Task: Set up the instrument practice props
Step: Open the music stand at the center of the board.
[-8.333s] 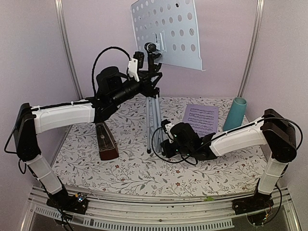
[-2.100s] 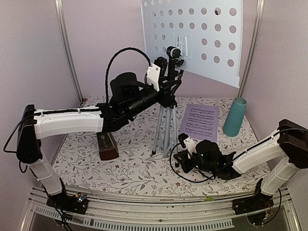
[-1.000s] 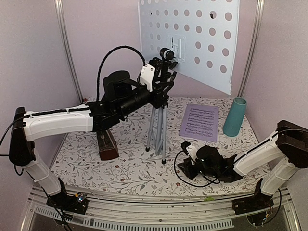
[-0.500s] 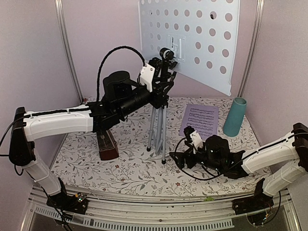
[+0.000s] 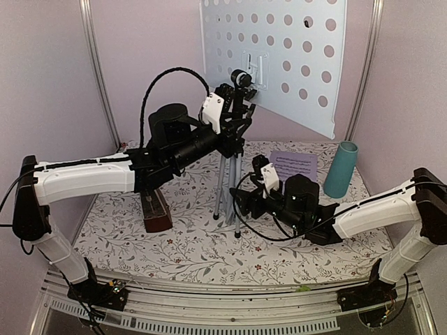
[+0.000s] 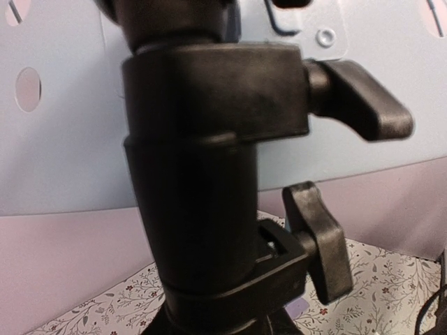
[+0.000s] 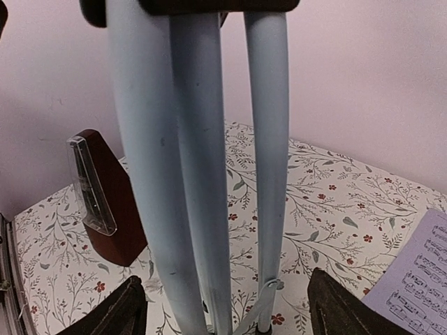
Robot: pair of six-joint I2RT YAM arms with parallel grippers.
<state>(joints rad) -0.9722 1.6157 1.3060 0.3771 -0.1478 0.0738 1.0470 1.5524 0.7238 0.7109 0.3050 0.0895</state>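
The music stand's pale-blue perforated desk rises at the back on silver tripod legs. My left gripper is shut on the stand's black neck, and that black collar fills the left wrist view, hiding the fingers. My right gripper is open low beside the legs. In the right wrist view the legs stand between its spread fingertips, apart from both. The dark-red metronome stands left of the stand. The sheet music lies flat behind my right arm, partly hidden.
A teal cup stands upright at the back right, beside the sheet music. Lilac walls with metal corner posts close in the floral table. The left arm's black cable loops above it.
My right gripper has lifted off the table and moved left to the tripod legs, its jaws now wider apart. The left arm and the stand have stayed in place over the last second.
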